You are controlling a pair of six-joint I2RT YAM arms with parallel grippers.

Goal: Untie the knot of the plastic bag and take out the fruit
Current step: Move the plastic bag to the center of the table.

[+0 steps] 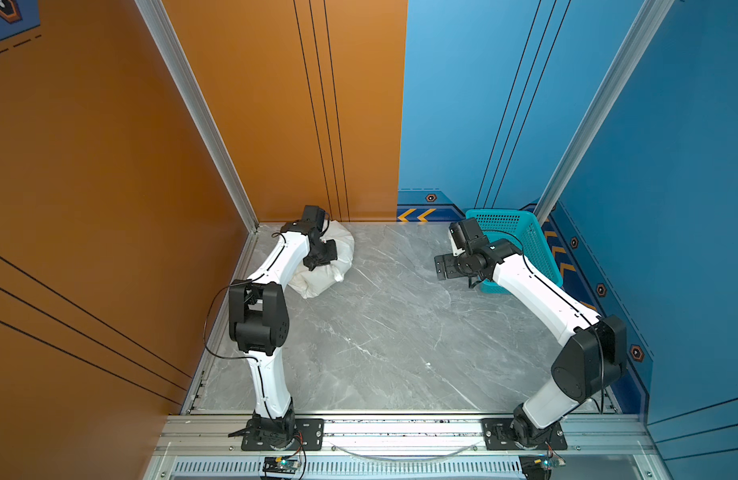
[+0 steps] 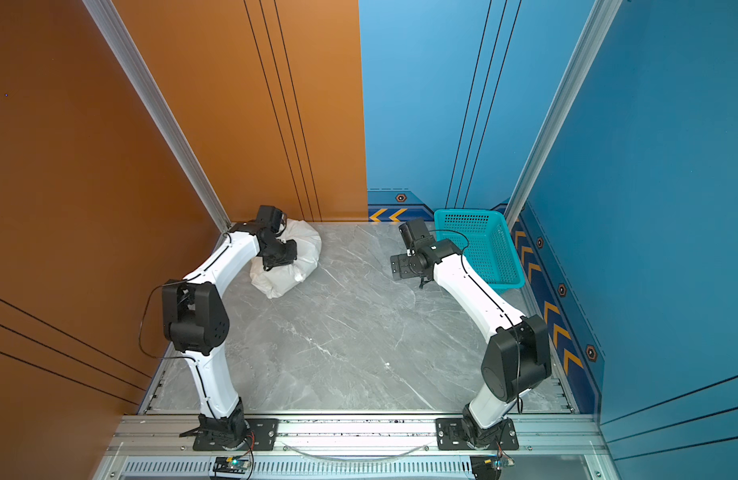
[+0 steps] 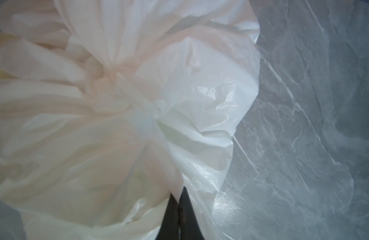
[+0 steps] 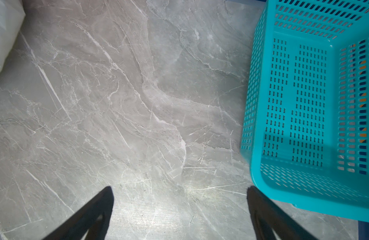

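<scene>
one plastic bag (image 1: 340, 249) lies tied at the far left corner of the table (image 1: 400, 332). its knot (image 3: 154, 112) is a bunched tuft just ahead of the left gripper (image 3: 180, 193), whose fingers are pressed together on a fold of the bag's film. the right gripper (image 4: 179, 189) hangs spread wide over bare marble beside the teal basket (image 4: 254, 93).

plastic bag (image 1: 343, 246) (image 2: 308, 245) (image 3: 75, 149): white, thin, crinkled, bulging; lies at far left corner of counter (image 1: 400, 332). knot (image 3: 117, 74): twisted tuft, tied. fruit: hidden inside.
</scene>
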